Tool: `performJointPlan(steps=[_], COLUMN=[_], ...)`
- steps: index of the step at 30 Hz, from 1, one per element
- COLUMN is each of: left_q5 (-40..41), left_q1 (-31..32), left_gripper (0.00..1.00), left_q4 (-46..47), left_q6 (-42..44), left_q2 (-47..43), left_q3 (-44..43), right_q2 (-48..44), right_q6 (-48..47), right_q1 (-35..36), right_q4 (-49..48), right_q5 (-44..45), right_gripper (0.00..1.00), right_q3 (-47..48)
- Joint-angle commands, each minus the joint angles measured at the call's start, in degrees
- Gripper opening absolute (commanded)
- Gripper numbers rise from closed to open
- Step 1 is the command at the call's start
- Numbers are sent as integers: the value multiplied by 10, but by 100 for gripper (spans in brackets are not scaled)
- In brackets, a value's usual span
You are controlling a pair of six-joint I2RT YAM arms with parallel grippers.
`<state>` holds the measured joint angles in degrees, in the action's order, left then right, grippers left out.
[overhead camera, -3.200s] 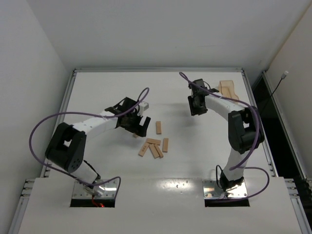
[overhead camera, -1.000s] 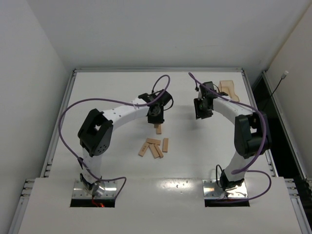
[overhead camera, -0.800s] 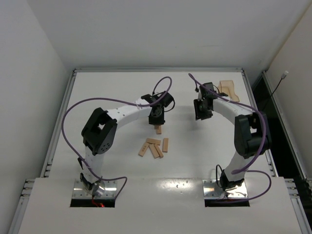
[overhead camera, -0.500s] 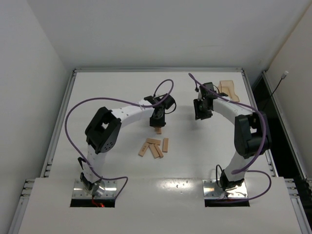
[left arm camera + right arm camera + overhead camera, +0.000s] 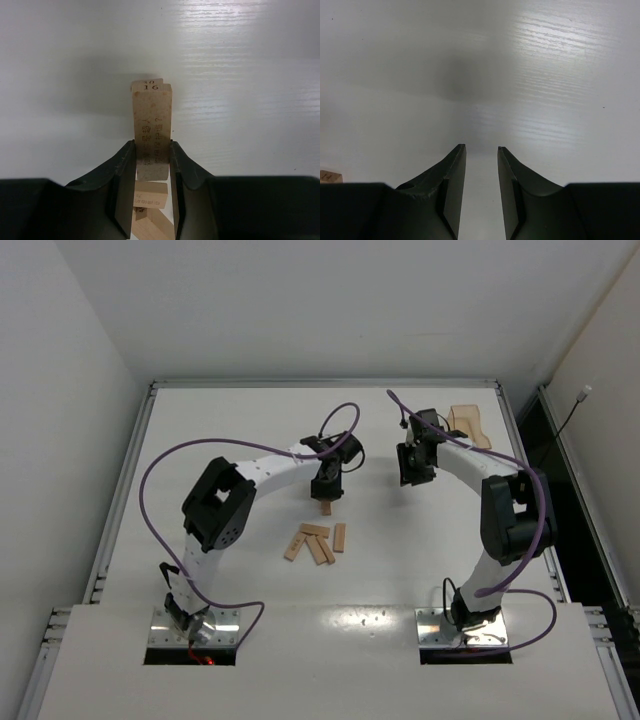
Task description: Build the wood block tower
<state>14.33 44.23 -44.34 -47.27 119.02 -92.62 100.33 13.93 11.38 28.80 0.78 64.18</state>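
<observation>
My left gripper [image 5: 152, 147] is clamped on one block [image 5: 152, 115], pinching its long sides, with the far end sticking out past the fingertips above the table [image 5: 220, 430]. A second block [image 5: 148, 82] peeks out just behind it. The other blocks [image 5: 315, 540] lie loose at mid-table, nearer the bases. My right gripper [image 5: 481, 150] hangs well apart, fingers narrowly parted and holding nothing, near the tray [image 5: 468, 425].

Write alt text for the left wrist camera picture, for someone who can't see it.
The left hand has its black fingers shut on a light tan rectangular wooden plank, printed with the number 16 at its far end, seen against a white table. More tan planks show lower down between the fingers.
</observation>
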Motion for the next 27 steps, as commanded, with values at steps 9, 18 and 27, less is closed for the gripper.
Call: performJointPlan(steps=[9,18,27], left_q5=[-4,-18,-12], left_q1=[6,6,6], left_gripper=[0,53,57], left_q4=[10,21,21], left_q6=[-12,-6,-6], left_q2=[7,12,31], left_q3=[-3,2,-3], right_q2=[-2,3,3], right_q6=[7,7,7], right_q1=[-1,-1,-1], right_q4=[-14,-14,-14], right_q5=[-15,-20,-25], right_gripper=[29,29,28], right_q3=[1,1,1])
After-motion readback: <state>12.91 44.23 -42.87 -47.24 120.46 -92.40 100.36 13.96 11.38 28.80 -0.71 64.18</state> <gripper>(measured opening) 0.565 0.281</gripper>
